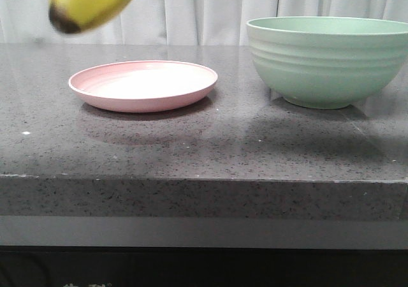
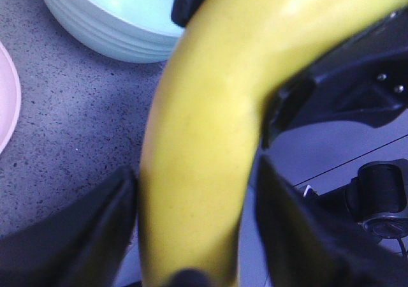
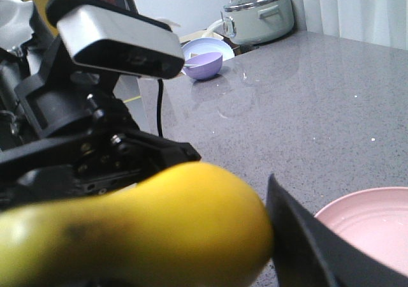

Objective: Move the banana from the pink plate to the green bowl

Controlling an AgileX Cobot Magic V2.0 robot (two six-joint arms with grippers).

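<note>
The yellow banana point(image 1: 89, 3) hangs in the air above and left of the empty pink plate point(image 1: 143, 86); only its dark-tipped end shows in the front view. The green bowl point(image 1: 325, 64) stands to the right of the plate and looks empty. In the left wrist view my left gripper point(image 2: 196, 172) is shut on the banana point(image 2: 204, 140), which runs lengthwise between its fingers. My right gripper point(image 2: 233, 51) clasps the banana further up. In the right wrist view one finger point(image 3: 306, 249) presses the banana point(image 3: 159, 229); the other is hidden. Neither gripper shows in the front view.
The left arm with its wrist camera point(image 3: 118, 41) is right beside my right gripper. A purple bowl point(image 3: 204, 64) and a grey pot point(image 3: 258, 16) stand at the far end of the countertop. The counter's front edge point(image 1: 204, 178) is near. A curtain hangs behind.
</note>
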